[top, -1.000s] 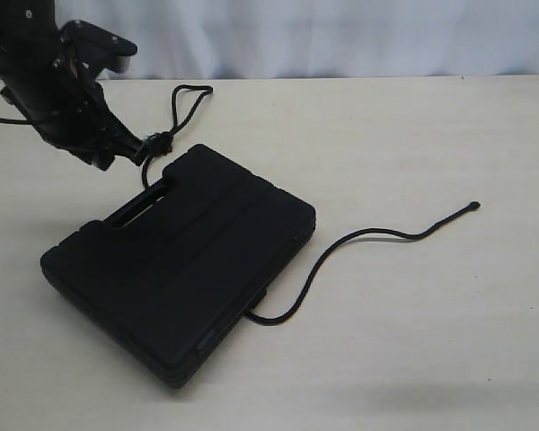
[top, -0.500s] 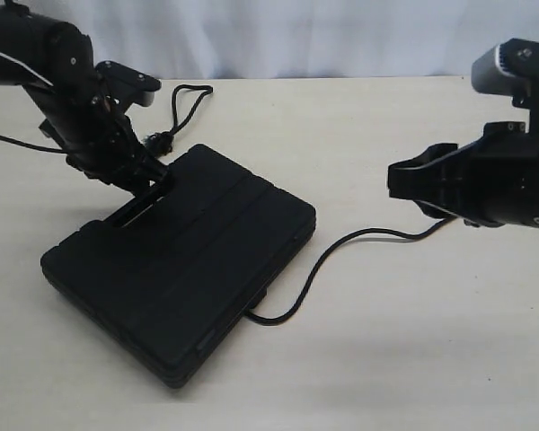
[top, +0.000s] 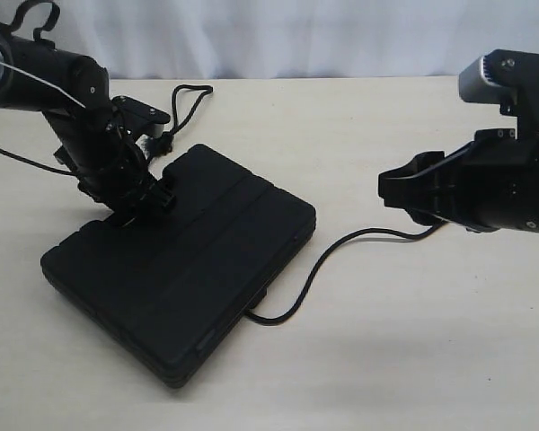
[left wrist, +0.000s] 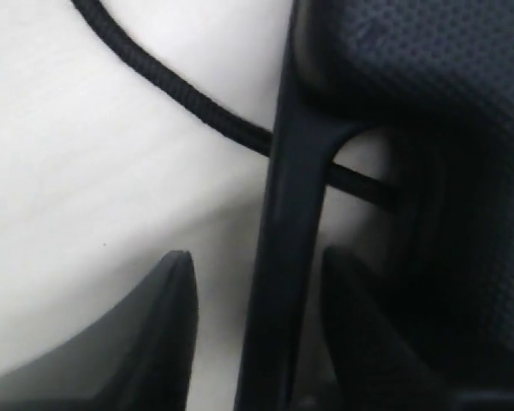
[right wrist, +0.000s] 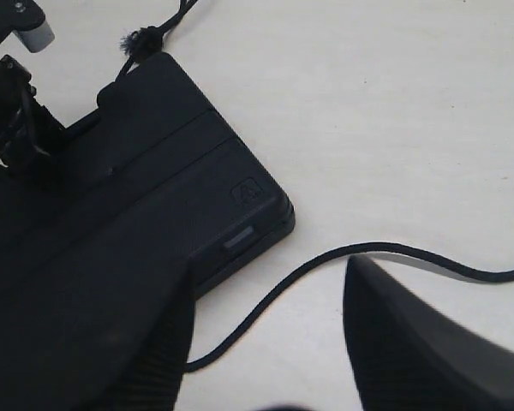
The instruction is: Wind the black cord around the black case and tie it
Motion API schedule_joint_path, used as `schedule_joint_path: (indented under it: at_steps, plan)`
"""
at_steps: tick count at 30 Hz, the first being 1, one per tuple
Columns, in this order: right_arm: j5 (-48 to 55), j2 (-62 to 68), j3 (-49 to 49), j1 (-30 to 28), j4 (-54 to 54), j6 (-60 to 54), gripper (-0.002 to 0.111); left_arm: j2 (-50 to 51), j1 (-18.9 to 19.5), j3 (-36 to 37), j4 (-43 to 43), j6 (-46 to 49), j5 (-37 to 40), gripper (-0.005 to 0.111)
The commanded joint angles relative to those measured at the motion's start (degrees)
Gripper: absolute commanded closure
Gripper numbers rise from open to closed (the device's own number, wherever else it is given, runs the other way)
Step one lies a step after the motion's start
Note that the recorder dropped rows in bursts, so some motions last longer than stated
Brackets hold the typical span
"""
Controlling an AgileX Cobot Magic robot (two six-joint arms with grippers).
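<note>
The black case (top: 198, 269) lies flat on the table, its handle slot toward the back left. My left gripper (top: 148, 199) is down at that slot and open. In the left wrist view its fingers (left wrist: 167, 330) straddle the case's handle bar (left wrist: 283, 214) with gaps on both sides. The black cord (top: 319, 260) comes out from under the case's near right edge and curves right until the right arm hides it. Its frayed knot (top: 162, 139) and loop (top: 190, 90) lie behind the case. My right gripper (top: 393, 189) hovers open over the cord (right wrist: 325, 257), holding nothing.
The cord (left wrist: 167, 81) passes under the handle bar close to the left fingers. A pale curtain (top: 296, 36) runs along the table's far edge. Bare tabletop (top: 386, 359) lies in front of and to the right of the case.
My left gripper has moved down to the case's handle slot. The right arm came in from the right and edged slightly left.
</note>
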Motion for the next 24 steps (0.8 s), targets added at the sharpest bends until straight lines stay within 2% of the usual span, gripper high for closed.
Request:
schedule_joint_path:
  at_steps: [1, 3, 9, 14, 18, 24]
  plan:
    - [0.06, 0.07, -0.29, 0.06, -0.71, -0.42, 0.058, 0.02, -0.06, -0.33, -0.75, -0.14, 0.01, 0.091]
    - [0.06, 0.07, -0.29, 0.06, -0.71, -0.42, 0.058, 0.02, -0.06, -0.37, -1.05, -0.52, 0.09, 0.107]
    - [0.57, -1.59, -0.49, 0.06, -0.71, -4.43, 0.058, -1.48, -0.06, -0.63, -1.91, -6.86, 2.69, 0.107]
    - [4.32, -5.72, -1.97, 1.19, -0.71, -11.80, 0.058, -5.48, 0.06, -2.77, -3.51, -10.35, 9.06, 0.107]
    - [4.61, -8.12, -1.97, 7.29, -0.71, -19.62, 0.058, -8.84, 0.06, -3.62, -8.09, -10.35, 13.81, 0.107]
    - [4.59, -9.97, -1.97, 20.06, -1.84, -30.64, 0.058, -11.25, 0.06, -3.62, -14.56, -10.35, 18.23, 0.107]
